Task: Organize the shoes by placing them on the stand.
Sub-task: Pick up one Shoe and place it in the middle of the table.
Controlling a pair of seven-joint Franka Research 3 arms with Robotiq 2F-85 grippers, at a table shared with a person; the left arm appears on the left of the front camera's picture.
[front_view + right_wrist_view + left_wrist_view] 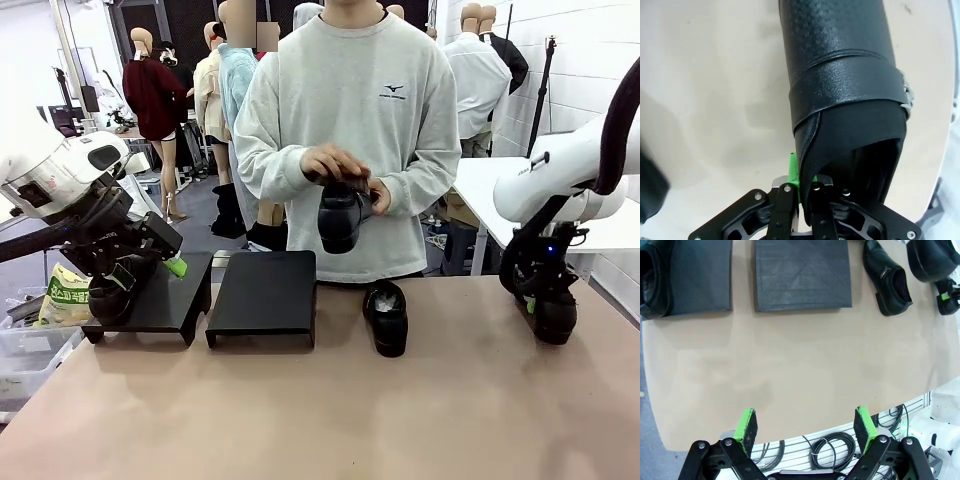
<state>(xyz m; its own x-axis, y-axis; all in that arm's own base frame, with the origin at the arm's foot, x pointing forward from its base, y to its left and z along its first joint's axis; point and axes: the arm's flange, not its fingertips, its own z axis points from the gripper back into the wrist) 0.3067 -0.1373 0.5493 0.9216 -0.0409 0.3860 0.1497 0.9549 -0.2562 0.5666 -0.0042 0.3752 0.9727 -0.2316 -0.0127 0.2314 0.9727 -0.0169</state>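
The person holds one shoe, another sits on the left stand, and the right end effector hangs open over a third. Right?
Not quite: the right end effector is shut on the right shoe, as the right wrist view shows. The person does hold a second shoe, and a third shoe sits on the left stand.

Wore a pale grey sweatshirt [340, 110], long-sleeved and ribbed at the cuffs, with a small dark chest logo [392, 92]. Carried rounded white shells on the left arm [55, 170] and right arm [565, 170], with a thick black cable [622, 110] along the latter. Ended in black linkage grippers, left gripper [805, 415] and right gripper [801, 175], with green pads [746, 426] and silver pivot screws.
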